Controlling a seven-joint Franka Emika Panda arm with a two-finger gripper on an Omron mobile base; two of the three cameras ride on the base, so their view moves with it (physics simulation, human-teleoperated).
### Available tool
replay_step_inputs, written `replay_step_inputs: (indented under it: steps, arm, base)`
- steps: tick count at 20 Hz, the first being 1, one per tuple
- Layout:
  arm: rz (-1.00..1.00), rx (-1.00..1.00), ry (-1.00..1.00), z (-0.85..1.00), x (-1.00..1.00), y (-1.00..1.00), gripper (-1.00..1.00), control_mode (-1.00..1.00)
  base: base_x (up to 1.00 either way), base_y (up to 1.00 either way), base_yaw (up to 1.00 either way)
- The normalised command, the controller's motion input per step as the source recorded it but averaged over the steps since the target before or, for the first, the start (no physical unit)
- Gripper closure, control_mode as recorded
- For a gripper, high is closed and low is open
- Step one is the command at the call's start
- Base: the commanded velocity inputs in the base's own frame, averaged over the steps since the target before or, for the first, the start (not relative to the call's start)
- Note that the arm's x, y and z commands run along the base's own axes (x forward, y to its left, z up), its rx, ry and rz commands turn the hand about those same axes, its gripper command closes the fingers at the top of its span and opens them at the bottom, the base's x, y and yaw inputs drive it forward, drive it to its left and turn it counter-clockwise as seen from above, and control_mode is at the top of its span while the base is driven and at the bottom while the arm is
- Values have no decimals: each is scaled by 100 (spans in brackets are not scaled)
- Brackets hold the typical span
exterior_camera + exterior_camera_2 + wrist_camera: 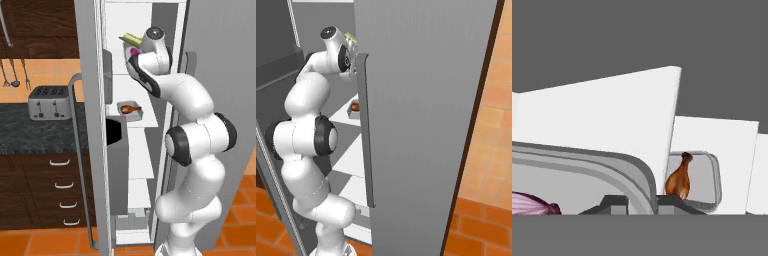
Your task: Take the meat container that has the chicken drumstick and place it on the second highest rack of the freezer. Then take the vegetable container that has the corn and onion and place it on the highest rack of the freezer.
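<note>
At highest rack — arm upstretched

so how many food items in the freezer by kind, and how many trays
drumstick: 1
corn: 1
onion: 1
trays: 2, meat tray and vegetable tray
total: 5

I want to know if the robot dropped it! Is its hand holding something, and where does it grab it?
Yes. The gripper pinches the rim of the grey vegetable tray, the one with the onion and corn.
</note>
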Motion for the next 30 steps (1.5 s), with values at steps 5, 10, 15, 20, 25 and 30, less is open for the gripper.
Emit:
replay_step_inputs:
  steps: [5, 10, 15, 20, 25, 30]
  arm:
    - [-4, 0, 0, -11, 85, 0, 100, -100]
    - [-2, 0, 0, -8, 38, 0, -100, -100]
    - [0, 0, -5, 2, -14, -2, -100, -100]
    - [0, 0, -8, 3, -63, 0, -100, -100]
    - [0, 5, -15, 17, -100, -4, -100, -100]
    - [0, 4, -2, -31, -100, -8, -100, -100]
  base:
    - [0, 0, 0]
    - [0, 0, 0]
    - [0, 0, 0]
    - [0, 0, 0]
    - [0, 0, 0]
    - [0, 0, 0]
